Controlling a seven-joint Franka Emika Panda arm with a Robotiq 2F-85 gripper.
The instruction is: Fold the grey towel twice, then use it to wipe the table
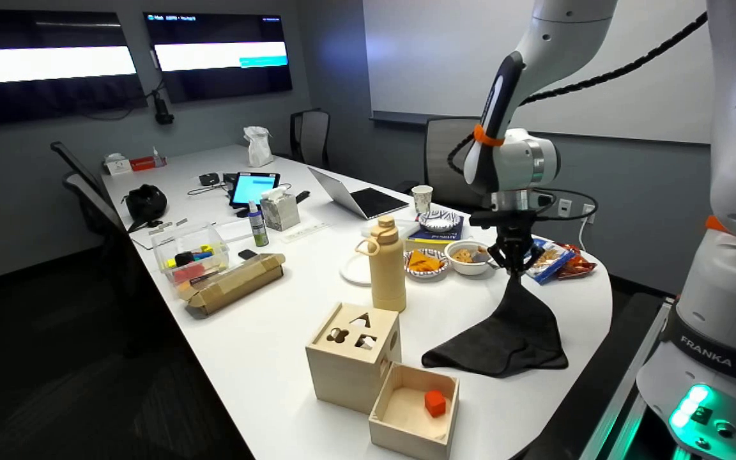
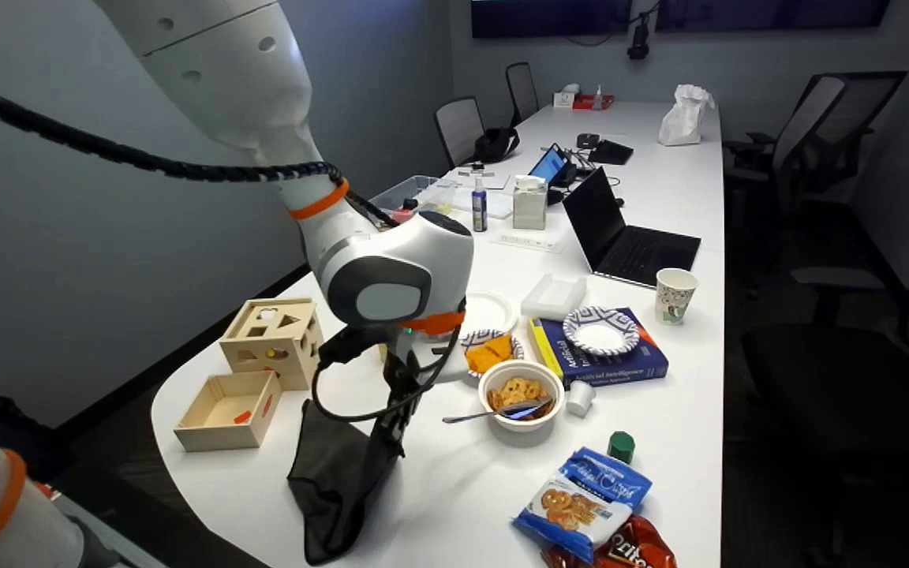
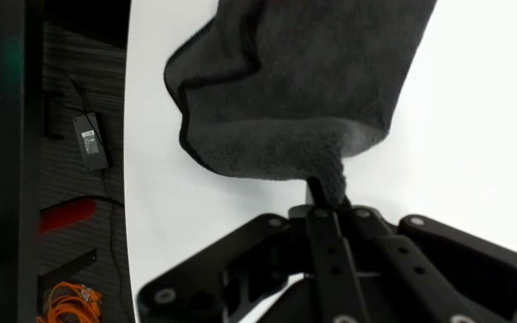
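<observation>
Just beside the wooden box (image 1: 345,377), the dark grey, black-edged towel (image 1: 505,338) rises to a peak, its lower part spread rumpled on the table (image 1: 262,358). The gripper (image 3: 331,202) pinches that peak, its jaws nearly together. Any folded layers are hard to make out. Away from the box, bare table reaches to the snack bags (image 2: 585,501); another strip separates towel and table edge.

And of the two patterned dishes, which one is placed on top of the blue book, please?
The dish with the white middle; it rests on the blue book. The other dish holds orange food and sits beside that book.
</observation>
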